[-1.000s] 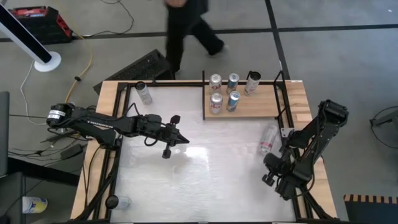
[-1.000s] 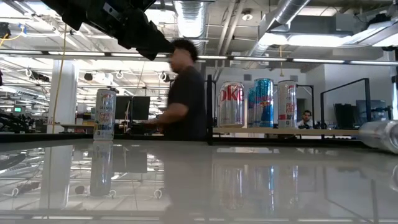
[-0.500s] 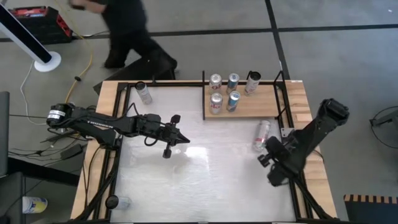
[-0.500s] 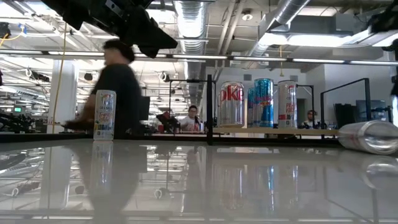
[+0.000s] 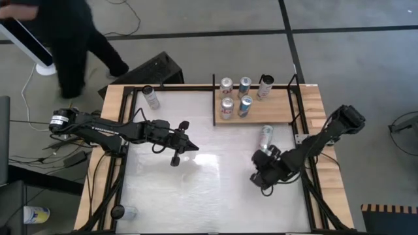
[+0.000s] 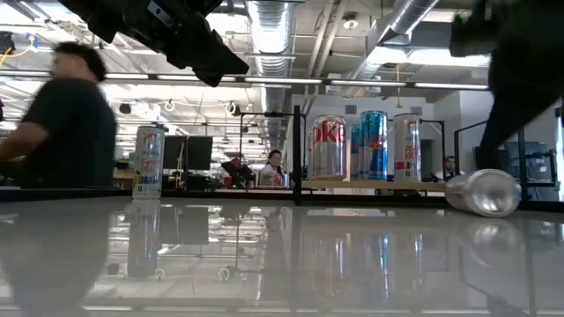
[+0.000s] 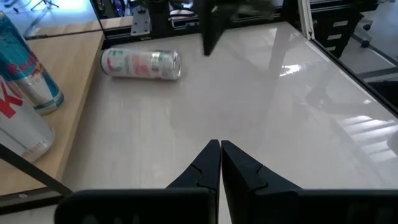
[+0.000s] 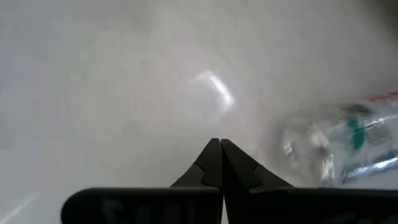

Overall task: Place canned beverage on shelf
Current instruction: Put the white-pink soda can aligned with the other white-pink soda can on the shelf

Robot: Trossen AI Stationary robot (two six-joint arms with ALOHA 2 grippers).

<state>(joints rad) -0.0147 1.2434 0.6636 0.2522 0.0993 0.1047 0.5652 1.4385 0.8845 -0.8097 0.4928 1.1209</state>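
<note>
Silver can lies on its side on white bench, just near of wooden shelf. I see right pincer closed, empty, beside it. Left pincer closed, empty, mid-bench.

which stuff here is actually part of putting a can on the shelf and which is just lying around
Part of the job:
- shelf with five cans standing on it
- can lying on its side on the tabletop below the shelf
- right gripper, shut, close to that can

Just around:
- upright can in the far left corner
- left gripper, shut, mid-table
- person walking past
</note>
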